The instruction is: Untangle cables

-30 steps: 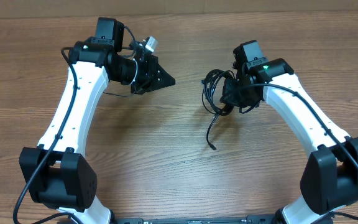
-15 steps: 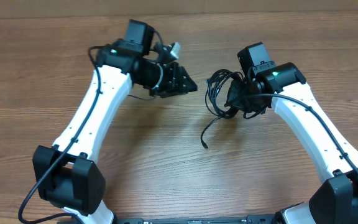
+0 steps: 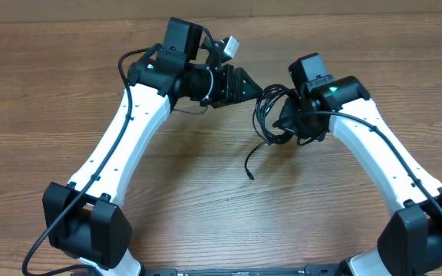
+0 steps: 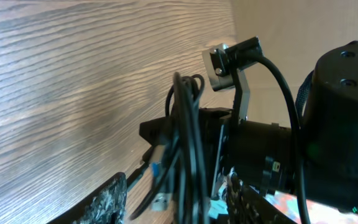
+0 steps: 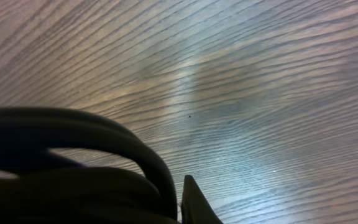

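Here the right jaws are clamped on the cables [image 3: 267, 115], holding the tangle up between the two arms over the far middle of the surface [image 3: 206, 207]. One strand [image 3: 256, 156] trails down from it; whether its tip rests on the wood I cannot tell. The left jaws stand parted just beside the tangle's upper left, with nothing in them.

The step looks like taking a second hold to pull the loops apart. Done well, the left jaws would close on one outer loop or a plug end [image 4: 156, 169], not the whole bunch, then draw away slowly while the right side holds firm.

The loops lie tightly stacked, so singling one out is hard. The thick wire [image 4: 281, 81] on the right arm [image 3: 374, 146] runs close behind and could be caught by mistake.
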`<state>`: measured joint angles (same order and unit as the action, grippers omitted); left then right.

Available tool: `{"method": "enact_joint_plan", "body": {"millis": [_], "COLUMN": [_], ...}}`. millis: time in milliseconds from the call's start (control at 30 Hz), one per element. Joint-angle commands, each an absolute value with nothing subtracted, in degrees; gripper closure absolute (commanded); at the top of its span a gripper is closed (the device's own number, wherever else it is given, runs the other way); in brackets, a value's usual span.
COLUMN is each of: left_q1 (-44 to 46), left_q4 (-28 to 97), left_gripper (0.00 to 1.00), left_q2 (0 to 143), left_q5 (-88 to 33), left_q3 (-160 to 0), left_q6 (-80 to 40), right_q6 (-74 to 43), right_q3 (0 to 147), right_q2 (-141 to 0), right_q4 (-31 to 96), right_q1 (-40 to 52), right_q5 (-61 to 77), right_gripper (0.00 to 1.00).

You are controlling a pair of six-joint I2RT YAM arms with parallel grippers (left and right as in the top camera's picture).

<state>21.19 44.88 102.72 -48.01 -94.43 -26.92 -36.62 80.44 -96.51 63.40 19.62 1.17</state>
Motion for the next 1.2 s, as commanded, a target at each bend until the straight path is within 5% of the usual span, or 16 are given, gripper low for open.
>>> {"method": "enact_joint_plan", "body": {"millis": [0, 267, 667, 1167], "left_q1": [25.1, 29.6, 30.1, 30.4], "left_q4": [46.2, 52.5, 57.9, 58.3], "left_gripper": [0.49, 0.55, 0.85, 0.81], "left_q2": [100.9, 100.9, 101.0, 108.1], "left_q5": [-40.0, -21.8, -8.4, -10.3], "left_q3": [-95.5, -95.5, -95.4, -95.3], "left_q6": [-28.4, -32.0, -33.5, -34.8], "right_q6": [-37.9, -38.2, -38.1, -29.1], "right_q3": [80.6, 80.6, 80.6, 80.7], "right_q2": [-98.1, -98.4, -98.4, -96.7], "right_q4": [62.5, 62.5, 62.8, 62.1], "right_q1": [21.7, 21.8, 21.8, 21.8], "right_q5": [1.1, 1.3, 1.5, 12.6], "right_gripper": [0.96, 0.96, 0.96, 0.96]}}
